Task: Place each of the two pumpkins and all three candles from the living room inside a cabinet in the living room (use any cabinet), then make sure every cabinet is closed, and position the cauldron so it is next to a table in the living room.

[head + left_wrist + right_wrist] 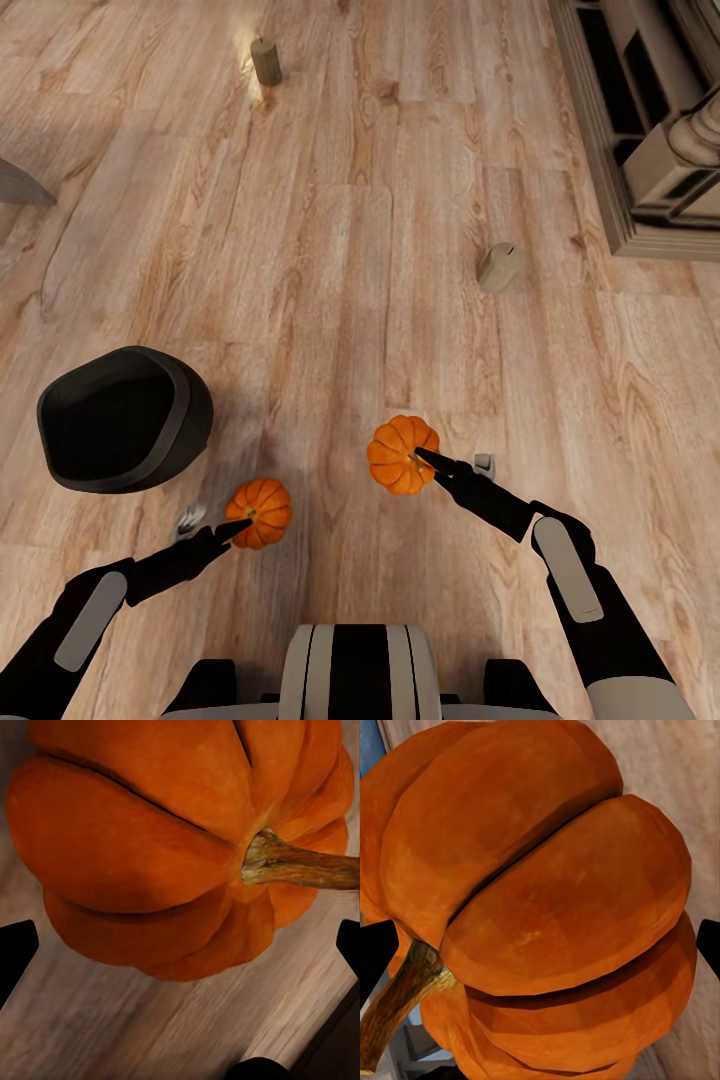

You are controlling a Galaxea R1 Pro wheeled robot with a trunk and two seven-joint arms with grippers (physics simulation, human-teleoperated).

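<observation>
Two orange pumpkins are low in the head view. My left gripper (238, 523) is open at the smaller-looking pumpkin (266, 510), whose stem tilts toward the fingers. The left wrist view has this pumpkin (135, 832) spanning the gap between the fingertips (16, 949). My right gripper (432, 461) is open at the other pumpkin (395, 455), which is tilted and looks raised off the floor. It crowds the right wrist view (562, 907). The black cauldron (120, 420) sits on the floor just ahead of my left arm. Two tan candles stand farther off, one (266, 62) far ahead and one (498, 268) ahead right.
The stone-coloured fireplace (650, 130) takes up the far right corner. A grey furniture corner (20, 185) pokes in at the left edge. Open wooden floor (340, 280) lies between me and the candles.
</observation>
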